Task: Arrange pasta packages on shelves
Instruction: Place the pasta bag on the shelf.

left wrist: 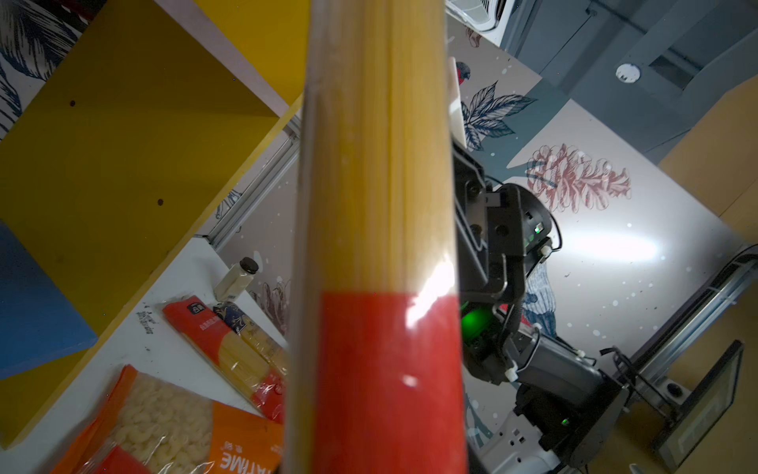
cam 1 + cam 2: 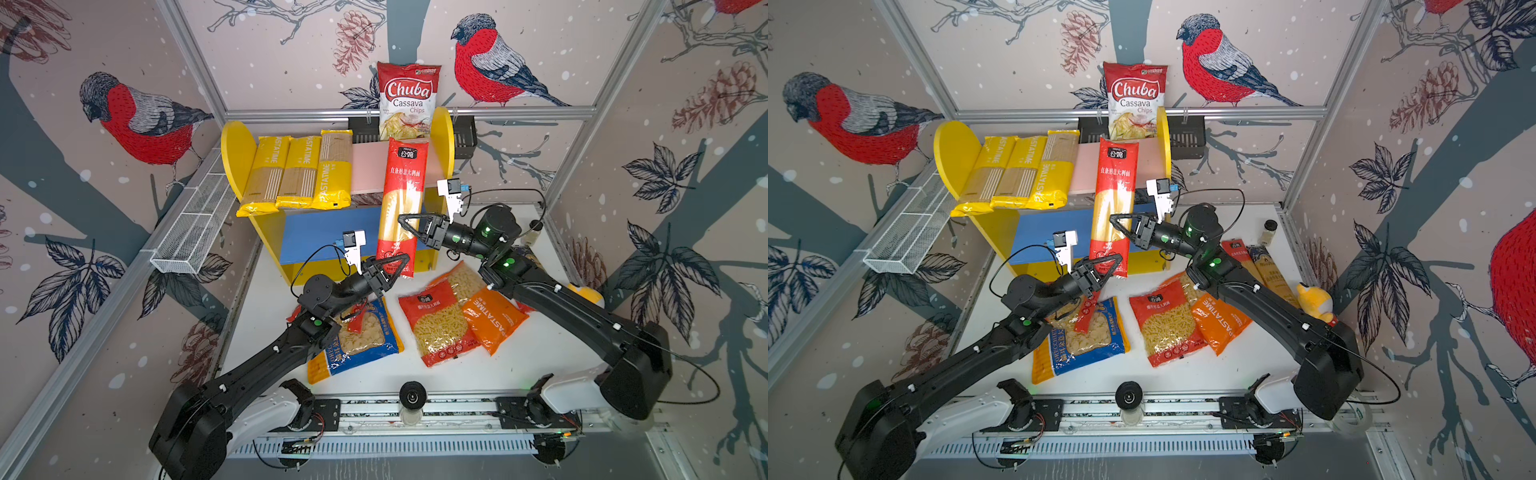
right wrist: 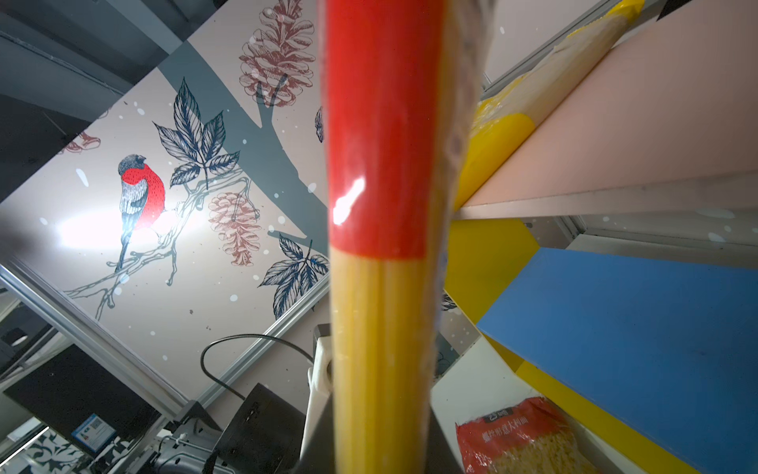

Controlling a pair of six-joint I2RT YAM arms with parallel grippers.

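Two grips on red spaghetti pack (image 2: 405, 183): right gripper (image 2: 405, 224) clamped mid-length, left gripper (image 2: 403, 264) clamped at lower end. Long axis near upright before shelves (image 2: 237, 153), top end over pink board (image 2: 368, 170).

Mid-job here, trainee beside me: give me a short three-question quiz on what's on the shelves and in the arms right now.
1. How many yellow spaghetti packs lie on the pink upper board?
2. True or false: the Chuba chips bag is lying flat.
3. The right gripper has its jaws clamped on the red spaghetti pack: A) near mid-length, B) at its top end, C) nowhere.
Key: 1) three; 2) false, it stands upright behind the shelves; 3) A.
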